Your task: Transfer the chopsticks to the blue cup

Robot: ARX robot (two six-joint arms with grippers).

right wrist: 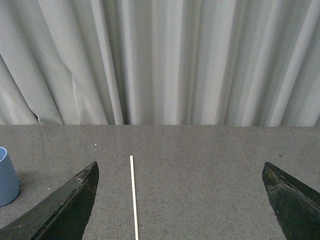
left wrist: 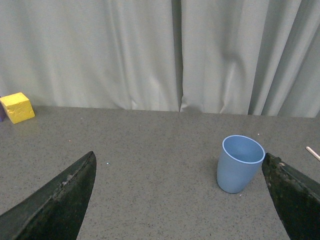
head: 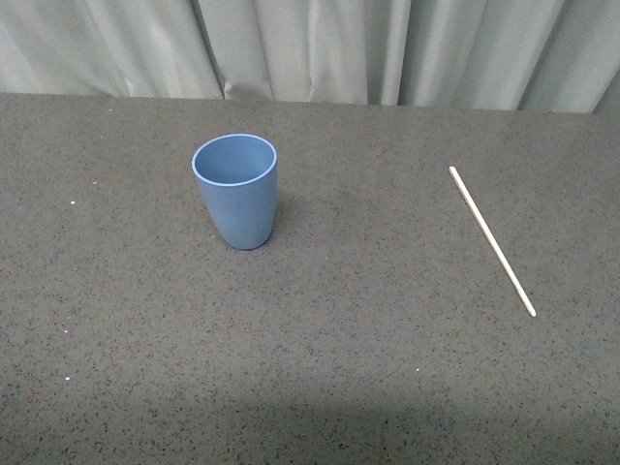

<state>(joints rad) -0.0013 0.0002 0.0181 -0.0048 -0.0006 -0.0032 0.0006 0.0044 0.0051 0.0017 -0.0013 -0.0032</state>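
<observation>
The blue cup (head: 235,190) stands upright and empty on the dark speckled table, left of centre in the front view. One pale chopstick (head: 491,239) lies flat on the table to the right, slanting away. Neither gripper shows in the front view. In the left wrist view my left gripper (left wrist: 180,200) is open and empty, with the cup (left wrist: 239,163) ahead, close to one finger (left wrist: 295,192). In the right wrist view my right gripper (right wrist: 180,200) is open and empty; the chopstick (right wrist: 133,196) lies ahead between the fingers, nearer one finger (right wrist: 65,207). The cup's edge (right wrist: 7,177) shows there too.
A yellow block (left wrist: 17,107) sits far off at the table's back edge in the left wrist view. Pale grey curtains (head: 310,48) hang behind the table's far edge.
</observation>
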